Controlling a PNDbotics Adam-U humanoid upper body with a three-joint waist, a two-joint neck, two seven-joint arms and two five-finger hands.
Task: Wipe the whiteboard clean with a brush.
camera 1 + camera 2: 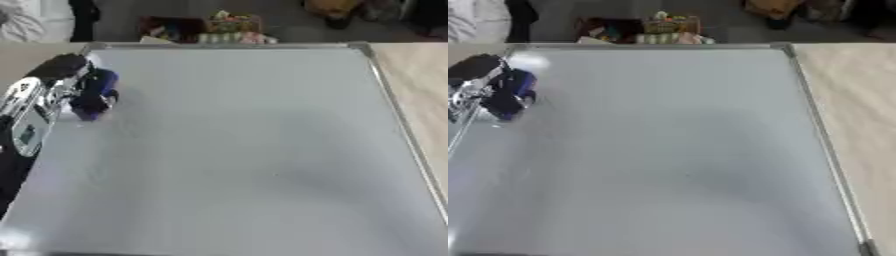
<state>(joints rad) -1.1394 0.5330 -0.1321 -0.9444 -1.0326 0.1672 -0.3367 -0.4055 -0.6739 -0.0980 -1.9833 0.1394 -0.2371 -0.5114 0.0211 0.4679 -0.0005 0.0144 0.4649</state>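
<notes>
The left hand (77, 82) clasped a blue brush (94, 99) against the whiteboard (254, 150), whose grey surface spread away to the hand's right across the bench (424, 85).

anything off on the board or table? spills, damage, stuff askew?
Nothing stands out. The whiteboard lies flat on the table, its frame looks intact and I see only faint marks on its surface. The left hand holds a blue brush on the board's upper left corner. The right hand isn't in view.
</notes>
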